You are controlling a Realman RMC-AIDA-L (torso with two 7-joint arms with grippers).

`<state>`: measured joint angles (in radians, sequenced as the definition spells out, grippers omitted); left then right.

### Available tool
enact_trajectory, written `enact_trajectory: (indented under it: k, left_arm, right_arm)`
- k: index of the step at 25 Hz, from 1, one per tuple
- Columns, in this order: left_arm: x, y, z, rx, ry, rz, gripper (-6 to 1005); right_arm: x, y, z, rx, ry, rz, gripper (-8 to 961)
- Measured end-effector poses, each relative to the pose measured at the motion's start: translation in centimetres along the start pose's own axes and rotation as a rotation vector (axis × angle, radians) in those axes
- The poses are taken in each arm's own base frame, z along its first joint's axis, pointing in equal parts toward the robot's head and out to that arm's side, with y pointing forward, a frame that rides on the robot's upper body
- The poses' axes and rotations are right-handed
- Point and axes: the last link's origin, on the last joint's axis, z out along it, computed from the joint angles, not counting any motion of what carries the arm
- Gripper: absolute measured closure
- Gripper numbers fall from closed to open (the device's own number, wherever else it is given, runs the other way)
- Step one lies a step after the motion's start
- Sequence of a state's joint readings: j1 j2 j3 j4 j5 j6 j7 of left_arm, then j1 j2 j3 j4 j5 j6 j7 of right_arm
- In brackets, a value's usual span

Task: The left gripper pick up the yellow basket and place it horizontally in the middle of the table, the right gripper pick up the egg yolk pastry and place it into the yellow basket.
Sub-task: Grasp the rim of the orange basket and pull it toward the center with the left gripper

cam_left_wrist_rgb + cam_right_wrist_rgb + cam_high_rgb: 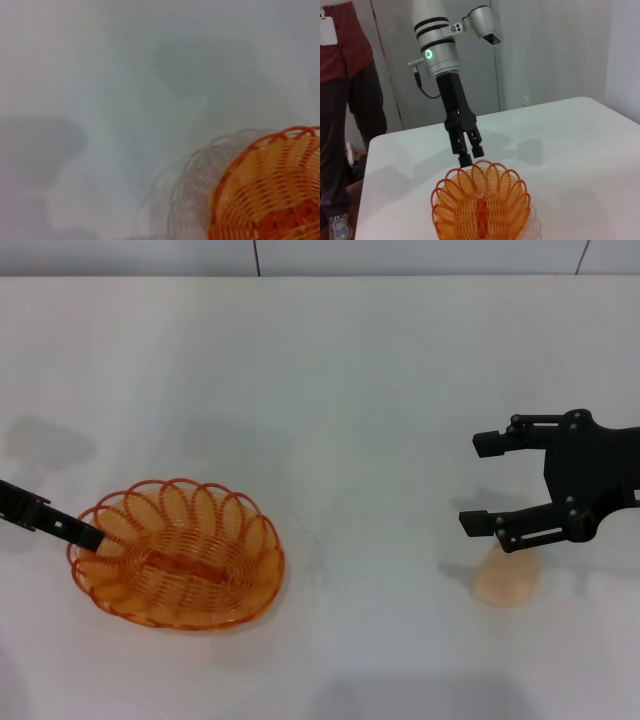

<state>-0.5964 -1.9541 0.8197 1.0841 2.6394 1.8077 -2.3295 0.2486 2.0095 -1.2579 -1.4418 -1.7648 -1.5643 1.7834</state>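
jaws first: your left gripper [466,150] has its fingers drawn close together over the scalloped rim of the yellow basket [178,552], at the end of the basket nearest the robot's left edge of the table [350,390]. from the right wrist view one finger looks to sit inside the rim and one outside, so you can read it as pinching the rim, though the actual contact is hard to confirm. your right gripper [483,483] has its jaws wide apart and holds nothing; it hovers just above the egg yolk pastry [507,578], which lies on the table under the lower finger, well apart from the basket.

watch these risks. the basket sits on the robot's left part of the table, not in the middle, and it looks to rest on or very near the surface. a thin pinch on one rim loop could let it swing or slip free as you carry it, leaving it tilted or skewed. the pastry looks soft, so closing hard could squash it, and a descent that is off centre could nudge it sideways. a person [345,100] stands beyond the far end of the table, near the left arm.
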Motion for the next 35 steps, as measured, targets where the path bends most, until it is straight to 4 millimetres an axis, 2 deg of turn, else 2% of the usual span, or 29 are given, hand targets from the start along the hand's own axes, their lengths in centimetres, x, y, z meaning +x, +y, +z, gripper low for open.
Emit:
enact_trajectory:
  k: [10, 28, 33, 35]
  left_arm:
    - [0.4, -0.2, 0.5, 0.023, 0.017, -0.112, 190]
    - [0.4, 0.4, 2.3, -0.018, -0.022, -0.163, 212]
    - [0.4, 0.4, 2.5, -0.014, -0.029, -0.166, 380]
    - [0.5, 0.4, 2.6, -0.013, -0.027, -0.166, 379]
  right_arm:
    - [0.0, 0.0, 0.0, -0.004, 0.000, 0.002, 85]
    - [0.2, 0.1, 0.1, -0.006, 0.001, 0.006, 87]
    - [0.2, 0.1, 0.1, -0.007, 0.001, 0.006, 87]
    - [0.2, 0.1, 0.1, -0.007, 0.001, 0.006, 88]
